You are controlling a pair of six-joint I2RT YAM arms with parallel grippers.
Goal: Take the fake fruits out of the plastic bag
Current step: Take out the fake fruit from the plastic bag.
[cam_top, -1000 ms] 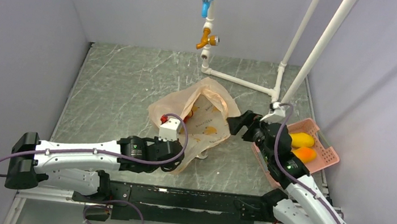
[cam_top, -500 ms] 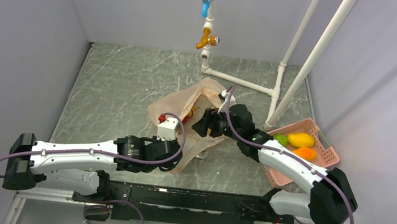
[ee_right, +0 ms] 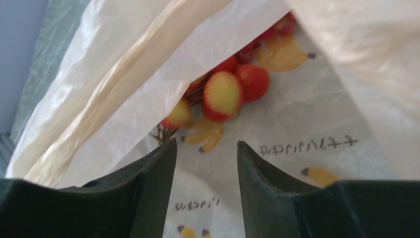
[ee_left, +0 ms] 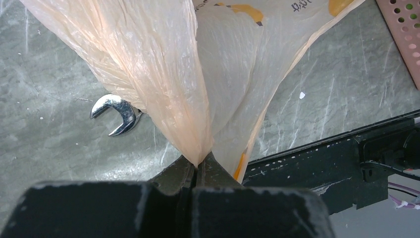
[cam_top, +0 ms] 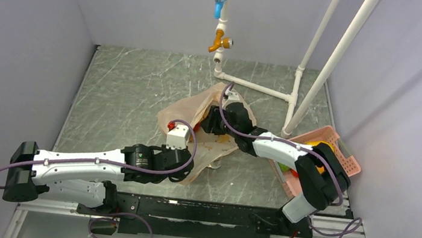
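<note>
Left jaws clamping the flimsy plastic bag (ee_left: 163,89), right jaws apart, I'd pinch the light, perhaps slick fruits (ee_right: 223,94) at twelve o'clock.

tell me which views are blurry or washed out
right wrist: the plastic bag blows out near white at upper right, and the fake fruits look slightly soft; left wrist: bag creases sharp, the wrench glints, the left gripper body is a dark blur up close; top external: even light, crisp.
</note>
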